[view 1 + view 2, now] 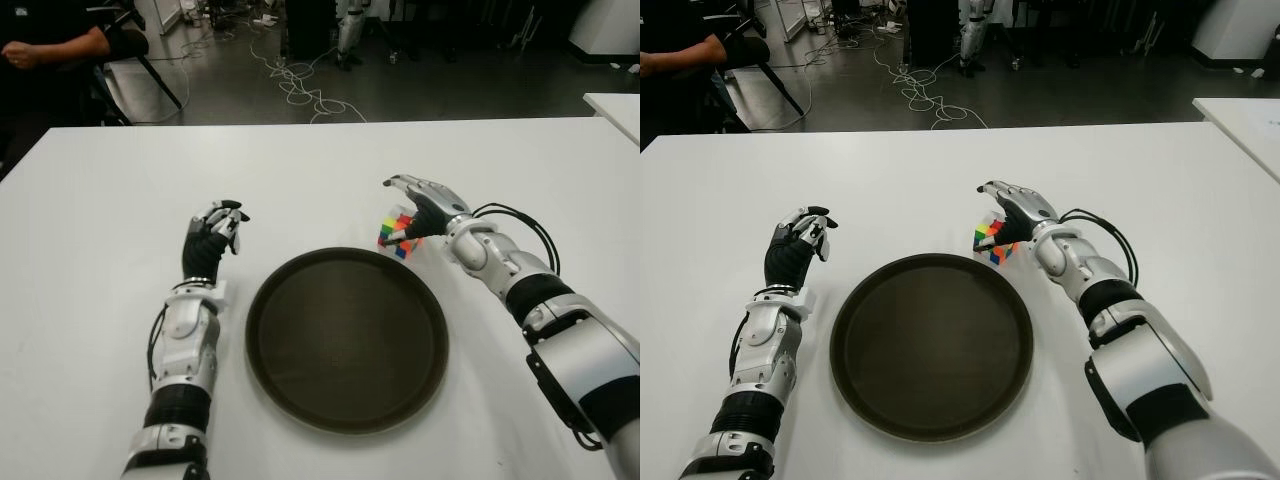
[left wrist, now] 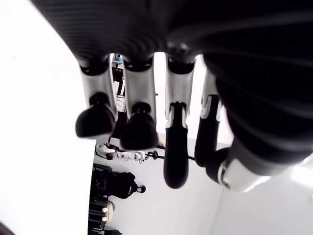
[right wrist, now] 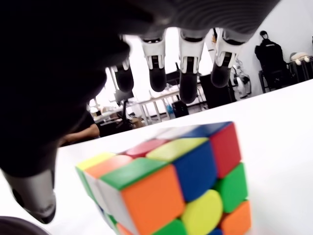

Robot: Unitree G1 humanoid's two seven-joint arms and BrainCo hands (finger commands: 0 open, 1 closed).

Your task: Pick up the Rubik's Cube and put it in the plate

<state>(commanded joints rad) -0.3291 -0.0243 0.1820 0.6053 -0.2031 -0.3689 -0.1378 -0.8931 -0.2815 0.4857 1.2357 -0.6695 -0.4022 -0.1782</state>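
The Rubik's Cube (image 1: pixel 398 239) sits on the white table (image 1: pixel 100 220), just beyond the far right rim of the round dark plate (image 1: pixel 346 340). My right hand (image 1: pixel 396 212) arches over the cube from the right. Its fingers (image 3: pixel 188 73) stretch out above the cube (image 3: pixel 171 176) without touching it, and the thumb hangs close beside one face, so the hand is open. The plate holds nothing. My left hand (image 1: pixel 213 235) shows to the left of the plate, its fingers (image 2: pixel 139 122) relaxed and holding nothing.
A seated person (image 1: pixel 50 45) is beyond the table's far left corner. Cables (image 1: pixel 300 90) lie on the floor behind the table. A second white table (image 1: pixel 615 105) shows at the far right.
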